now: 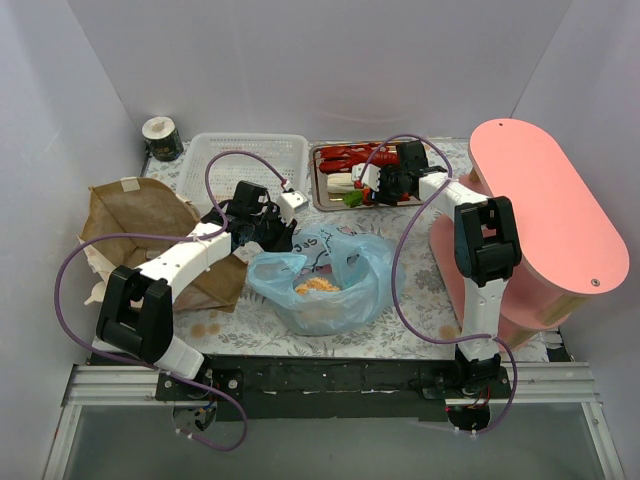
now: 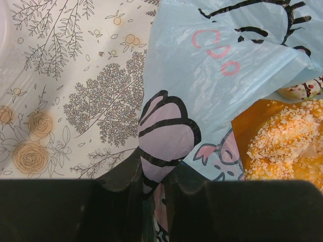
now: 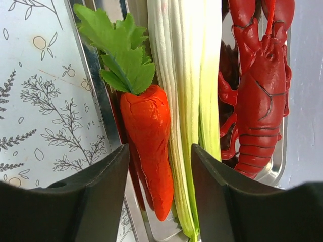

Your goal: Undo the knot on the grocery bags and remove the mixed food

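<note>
Two tasks: left fingers (image 2: 118, 179) pinch the light-blue bag (image 2: 212, 91), cupcake piece (image 2: 282, 141) just beyond them. Right fingers (image 3: 103, 186) stand parted astride the carrot (image 3: 149, 136) on the tray (image 3: 98, 96). Best lift straight up, clear of the leek (image 3: 186, 75).

Lobster (image 3: 262, 91) and leek (image 3: 184, 101) cropped at the top edge; cupcake piece (image 2: 282, 146) partly under the blue bag (image 2: 217, 75).

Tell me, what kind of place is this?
Probably a robot practice booth, not a real kitchen. Plain white walls box in a flower-print table, the left arm and right arm are bolted at its edge, and a toy lobster and carrot lie in a metal tray.
</note>
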You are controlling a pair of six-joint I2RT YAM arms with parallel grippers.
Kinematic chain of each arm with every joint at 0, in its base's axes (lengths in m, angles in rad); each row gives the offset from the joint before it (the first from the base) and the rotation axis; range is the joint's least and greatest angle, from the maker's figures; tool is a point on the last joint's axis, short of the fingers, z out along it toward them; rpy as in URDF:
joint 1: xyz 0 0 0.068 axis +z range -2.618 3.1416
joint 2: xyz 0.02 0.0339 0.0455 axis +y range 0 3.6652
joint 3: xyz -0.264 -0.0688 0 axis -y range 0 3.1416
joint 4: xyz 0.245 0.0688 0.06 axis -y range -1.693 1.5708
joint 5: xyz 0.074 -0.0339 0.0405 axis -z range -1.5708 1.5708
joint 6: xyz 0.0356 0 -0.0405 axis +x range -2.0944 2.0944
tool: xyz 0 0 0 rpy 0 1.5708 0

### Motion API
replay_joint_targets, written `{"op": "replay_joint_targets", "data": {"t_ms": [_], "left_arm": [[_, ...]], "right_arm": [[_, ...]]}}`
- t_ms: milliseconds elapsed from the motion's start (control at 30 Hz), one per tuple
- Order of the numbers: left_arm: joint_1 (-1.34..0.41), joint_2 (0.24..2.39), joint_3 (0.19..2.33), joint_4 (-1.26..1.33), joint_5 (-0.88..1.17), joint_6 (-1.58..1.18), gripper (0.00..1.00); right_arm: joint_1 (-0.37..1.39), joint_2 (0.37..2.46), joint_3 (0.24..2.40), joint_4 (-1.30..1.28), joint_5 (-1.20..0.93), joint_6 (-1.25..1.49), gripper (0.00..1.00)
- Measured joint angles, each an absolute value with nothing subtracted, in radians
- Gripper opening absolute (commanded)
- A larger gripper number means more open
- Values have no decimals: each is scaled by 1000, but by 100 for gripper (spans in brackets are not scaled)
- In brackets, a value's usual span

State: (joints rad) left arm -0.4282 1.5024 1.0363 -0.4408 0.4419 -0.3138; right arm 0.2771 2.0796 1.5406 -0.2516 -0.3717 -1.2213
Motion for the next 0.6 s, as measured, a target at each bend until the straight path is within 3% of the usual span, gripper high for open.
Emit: {"op": "replay_joint_targets", "data": {"t_ms": [600], "left_arm": [[-428,1502,1036,-434,410,-291,15]], "right_arm": [[285,2052,1551,-286,-371,-1015,61]]}}
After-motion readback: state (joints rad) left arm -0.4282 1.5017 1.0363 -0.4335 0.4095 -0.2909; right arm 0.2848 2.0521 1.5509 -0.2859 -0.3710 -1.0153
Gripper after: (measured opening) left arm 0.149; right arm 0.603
